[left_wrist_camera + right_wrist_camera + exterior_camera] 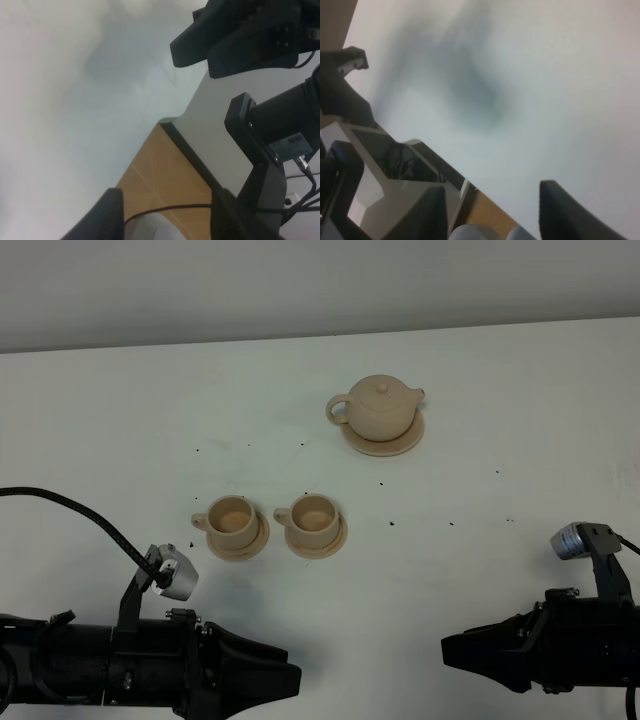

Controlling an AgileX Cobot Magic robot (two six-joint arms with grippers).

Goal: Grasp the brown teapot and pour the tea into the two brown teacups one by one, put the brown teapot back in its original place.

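Though seemingly agape, left tool [292, 678], right tool [447, 650] short of teapot [380, 408]; teacups [232, 515], specks [391, 523] between.

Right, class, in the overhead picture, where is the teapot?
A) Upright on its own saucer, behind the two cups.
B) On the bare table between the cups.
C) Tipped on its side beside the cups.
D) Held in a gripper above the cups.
A: the teapot stands upright on its saucer, farther back than the left cup and right cup.
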